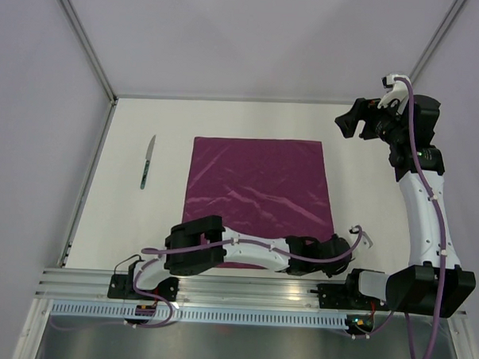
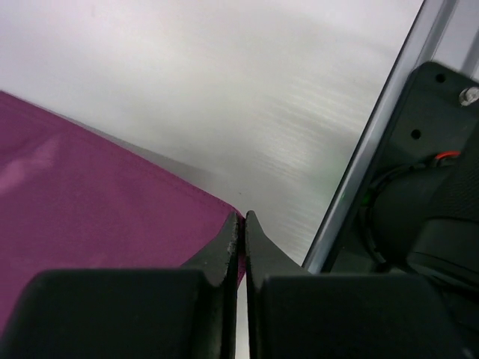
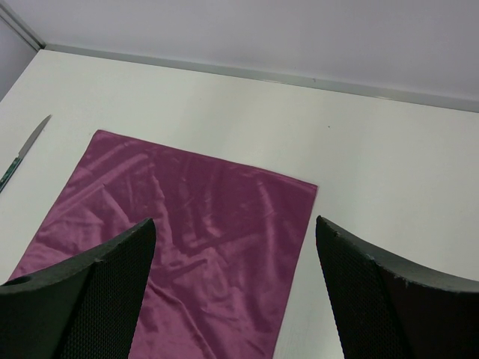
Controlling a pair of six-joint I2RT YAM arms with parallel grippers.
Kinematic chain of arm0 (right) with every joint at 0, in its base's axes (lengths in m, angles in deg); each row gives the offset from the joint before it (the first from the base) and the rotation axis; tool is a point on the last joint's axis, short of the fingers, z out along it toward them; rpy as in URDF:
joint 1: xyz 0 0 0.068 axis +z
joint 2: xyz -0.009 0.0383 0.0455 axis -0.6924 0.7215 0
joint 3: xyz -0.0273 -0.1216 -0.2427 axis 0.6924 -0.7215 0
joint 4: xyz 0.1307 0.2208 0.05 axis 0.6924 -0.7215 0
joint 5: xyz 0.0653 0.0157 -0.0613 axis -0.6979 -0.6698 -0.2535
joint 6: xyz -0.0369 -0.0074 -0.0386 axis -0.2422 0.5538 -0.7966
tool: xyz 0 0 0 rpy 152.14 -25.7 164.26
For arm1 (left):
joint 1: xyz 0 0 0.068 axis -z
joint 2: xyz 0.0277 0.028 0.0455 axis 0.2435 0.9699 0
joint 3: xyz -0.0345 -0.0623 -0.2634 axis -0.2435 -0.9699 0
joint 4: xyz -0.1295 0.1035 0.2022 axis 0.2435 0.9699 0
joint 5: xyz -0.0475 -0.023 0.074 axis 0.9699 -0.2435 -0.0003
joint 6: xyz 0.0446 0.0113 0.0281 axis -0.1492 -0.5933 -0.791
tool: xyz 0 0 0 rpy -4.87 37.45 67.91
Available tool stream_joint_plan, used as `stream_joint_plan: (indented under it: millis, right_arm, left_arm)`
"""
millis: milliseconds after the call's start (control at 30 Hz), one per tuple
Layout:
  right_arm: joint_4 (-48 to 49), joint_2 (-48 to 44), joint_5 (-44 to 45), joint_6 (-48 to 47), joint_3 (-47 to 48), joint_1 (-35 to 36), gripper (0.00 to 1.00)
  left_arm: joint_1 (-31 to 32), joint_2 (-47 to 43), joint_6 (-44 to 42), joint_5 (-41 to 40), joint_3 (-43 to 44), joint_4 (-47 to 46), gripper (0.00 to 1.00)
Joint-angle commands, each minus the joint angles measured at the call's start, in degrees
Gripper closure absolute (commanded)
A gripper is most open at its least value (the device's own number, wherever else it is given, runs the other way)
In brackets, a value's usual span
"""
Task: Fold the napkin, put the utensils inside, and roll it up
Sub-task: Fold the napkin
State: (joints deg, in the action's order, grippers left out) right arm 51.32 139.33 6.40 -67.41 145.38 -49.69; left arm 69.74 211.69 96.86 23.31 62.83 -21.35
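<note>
Pinching left gripper (image 1: pixel 337 249): its two fingers are pressed together, with only a thin slit between them, closed on the corner of the napkin (image 1: pixel 259 188). In the left wrist view the cloth's tip ends right at the fingertips (image 2: pixel 232 238).
Napkin, place: it lies spread mostly flat on the white table (image 1: pixel 134 223). From the left gripper it stretches away to that hand's left and ahead, and only the one corner is in the fingers. From the right gripper (image 1: pixel 349 121) it lies below and ahead, not touched.
Napkin, look: dark magenta-purple and plain, with a soft sheen. Pale streaks of light run along shallow wrinkles across its middle in the right wrist view (image 3: pixel 179 239). Its edges are straight and its corners sharp. It is far larger than either gripper. Close to the left hand the fabric (image 2: pixel 90 209) looks smooth and is lifted a little off the table.
Right gripper, state: its jaws stand wide apart (image 3: pixel 233 223) and hold nothing. It is raised above the table, off the napkin's far right corner.
Knife (image 1: pixel 148 161): it lies on the table beyond the napkin's far side from the left gripper, well apart from both hands and clear of the cloth. It shows at the left edge of the right wrist view (image 3: pixel 22 149).
</note>
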Motion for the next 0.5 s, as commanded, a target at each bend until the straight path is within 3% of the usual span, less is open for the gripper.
stream_joint_plan:
  millis: [0, 200, 467]
  right_arm:
    - [-0.2, 0.2, 0.0, 0.4, 0.2, -0.2, 0.08]
    - [-0.3, 0.2, 0.1, 0.3, 0.2, -0.1, 0.08]
    - [-0.4, 0.4, -0.4, 0.3, -0.1, -0.2, 0.08]
  left_arm:
    - [-1.9, -6.2, 2.8, 1.5, 1.0, -0.4, 0.98]
    - [-8.4, -12.8, 7.0, 3.9, -5.0, -0.4, 0.98]
    - [-22.1, -20.8, 11.2, 8.1, -13.2, 0.4, 0.98]
